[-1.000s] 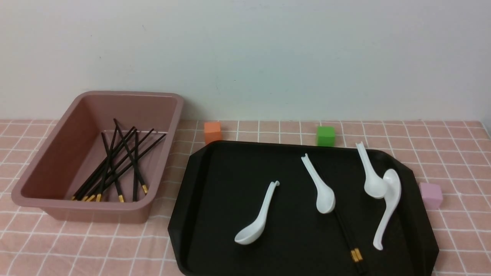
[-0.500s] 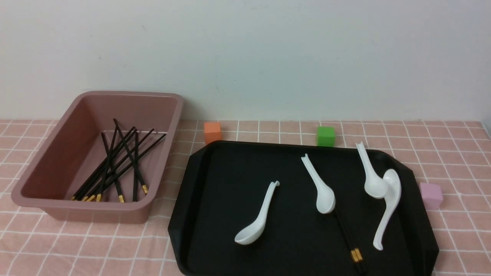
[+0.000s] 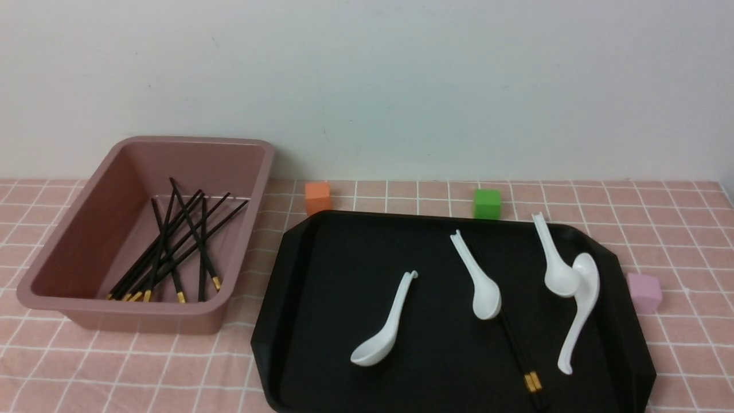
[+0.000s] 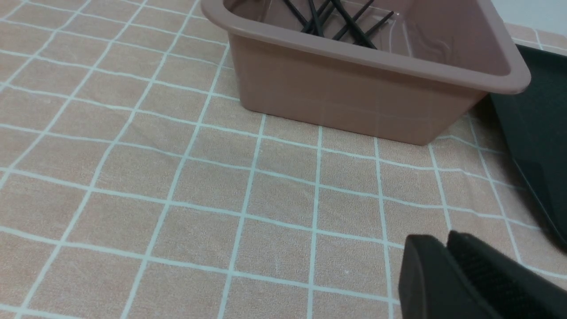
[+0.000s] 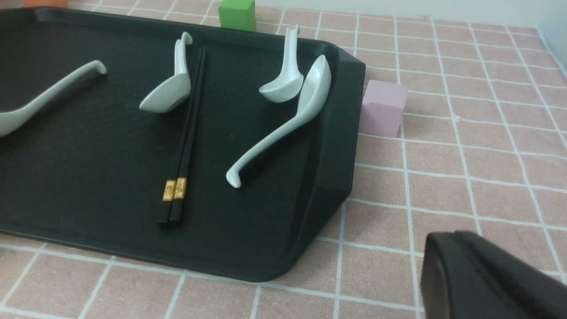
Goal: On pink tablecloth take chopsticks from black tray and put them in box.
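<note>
Two chopsticks (image 5: pixel 184 146) lie side by side on the black tray (image 3: pixel 321 298), just beside a white spoon (image 3: pixel 479 281) that seems to overlap them. More chopsticks lie crossed inside the box (image 3: pixel 74 241), left of the tray on the pink tablecloth (image 4: pixel 133 177). Left gripper (image 4: pixel 447 241) hangs over cloth near the tray's corner, fingers pressed together, empty. Right gripper (image 5: pixel 460 241), off the tray's right edge, is closed too, holding nothing.

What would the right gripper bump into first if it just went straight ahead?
Probably bare pink tablecloth, then maybe the pink cube. The shut right gripper seems aimed beside the black tray; depth is unclear.
</note>
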